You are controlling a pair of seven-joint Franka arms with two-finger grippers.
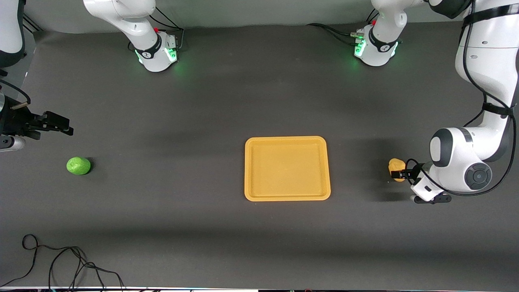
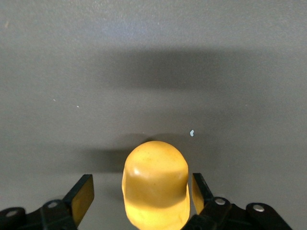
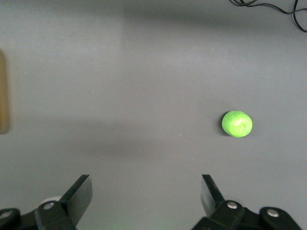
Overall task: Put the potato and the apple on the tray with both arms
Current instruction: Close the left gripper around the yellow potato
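Note:
The yellow-orange potato (image 1: 395,164) lies on the table at the left arm's end. My left gripper (image 1: 399,175) is down around it. In the left wrist view the potato (image 2: 155,184) sits between the open fingers (image 2: 80,197), with a gap on each side. The green apple (image 1: 78,166) lies at the right arm's end. My right gripper (image 1: 61,123) hangs open and empty over bare table near it. The apple (image 3: 236,123) shows off to one side of the right gripper (image 3: 146,191). The orange-yellow tray (image 1: 248,168) lies in the middle with nothing in it.
A black cable (image 1: 61,259) lies loose on the table near the front camera at the right arm's end. It also shows in the right wrist view (image 3: 268,5). The tray's rim (image 3: 3,91) shows at that view's edge. Both arm bases (image 1: 156,52) stand along the table's back.

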